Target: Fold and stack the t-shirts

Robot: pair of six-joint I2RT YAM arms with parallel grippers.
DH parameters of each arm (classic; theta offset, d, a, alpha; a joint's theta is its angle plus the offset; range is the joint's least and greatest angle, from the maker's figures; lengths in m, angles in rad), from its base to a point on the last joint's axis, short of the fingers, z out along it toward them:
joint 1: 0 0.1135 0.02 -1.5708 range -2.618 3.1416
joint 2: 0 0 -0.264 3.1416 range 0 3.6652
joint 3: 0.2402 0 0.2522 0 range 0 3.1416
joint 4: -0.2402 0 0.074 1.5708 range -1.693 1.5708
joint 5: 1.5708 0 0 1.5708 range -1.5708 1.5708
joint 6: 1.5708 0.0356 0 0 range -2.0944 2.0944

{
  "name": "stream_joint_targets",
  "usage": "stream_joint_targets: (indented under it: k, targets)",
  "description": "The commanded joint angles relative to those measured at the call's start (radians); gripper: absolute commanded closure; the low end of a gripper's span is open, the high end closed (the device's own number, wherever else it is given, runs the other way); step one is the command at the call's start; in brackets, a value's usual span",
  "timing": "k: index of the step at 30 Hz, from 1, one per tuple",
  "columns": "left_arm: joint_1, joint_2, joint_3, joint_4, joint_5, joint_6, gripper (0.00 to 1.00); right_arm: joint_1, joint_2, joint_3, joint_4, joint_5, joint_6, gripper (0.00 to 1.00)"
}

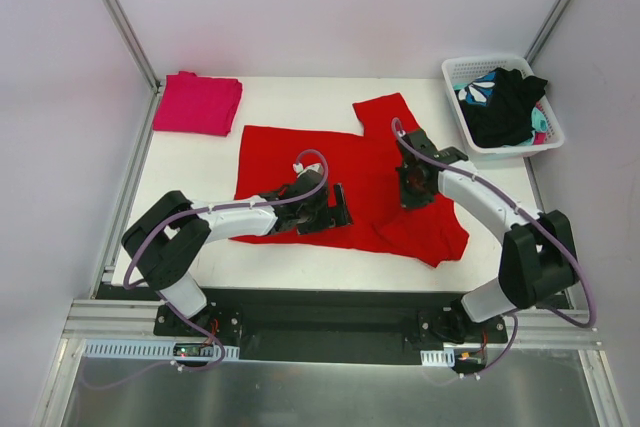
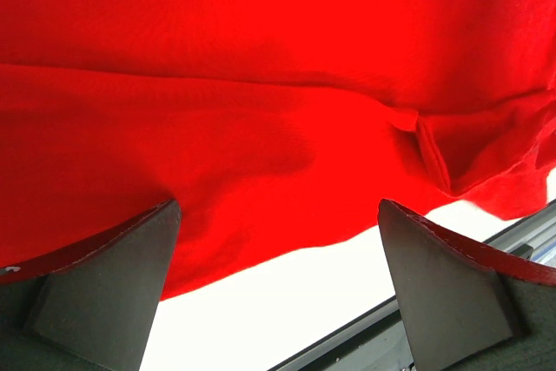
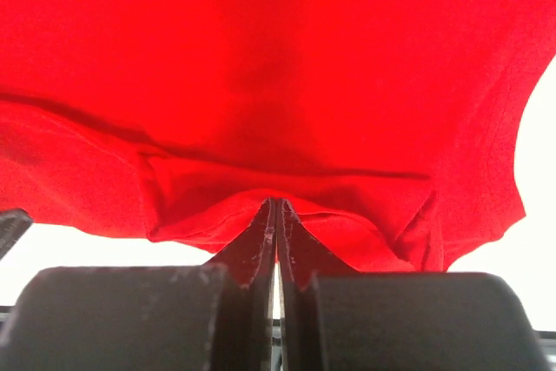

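We are pinching a fold of the red t-shirt (image 1: pixel 300 162) tight in our right gripper (image 1: pixel 413 192), probably to lift it for folding. Our left gripper (image 1: pixel 338 207) is gaping wide, empty, over the near hem. The shirt is lying mid-table (image 1: pixel 300 97), white and walled. A folded pink t-shirt (image 1: pixel 197 103) is sitting far left.

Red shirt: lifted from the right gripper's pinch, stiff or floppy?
Likely floppy: the red t-shirt bunches into folds where the right gripper pinches it. Probably light: thin cloth lying mostly flat. Lifted from one point, it would likely drape and drag.
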Motion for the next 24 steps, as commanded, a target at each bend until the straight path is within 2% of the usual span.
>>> stream_joint_targets:
  k: [1, 13, 19, 24]
  targets:
    - [-0.014, 0.049, 0.002, -0.076, -0.006, 0.007, 0.01, 0.017, 0.065, 0.113, -0.008, 0.007, -0.043, 0.99]
    - [-0.014, 0.052, -0.004, -0.076, -0.009, 0.011, 0.01, 0.036, 0.332, 0.364, -0.019, 0.010, -0.095, 0.99]
    - [-0.014, 0.055, -0.005, -0.076, -0.012, 0.014, 0.01, 0.025, 0.404, 0.429, -0.029, 0.064, -0.113, 0.99]
    - [-0.013, 0.064, -0.001, -0.075, -0.004, 0.013, 0.01, 0.002, 0.464, 0.495, -0.022, 0.044, -0.109, 0.99]
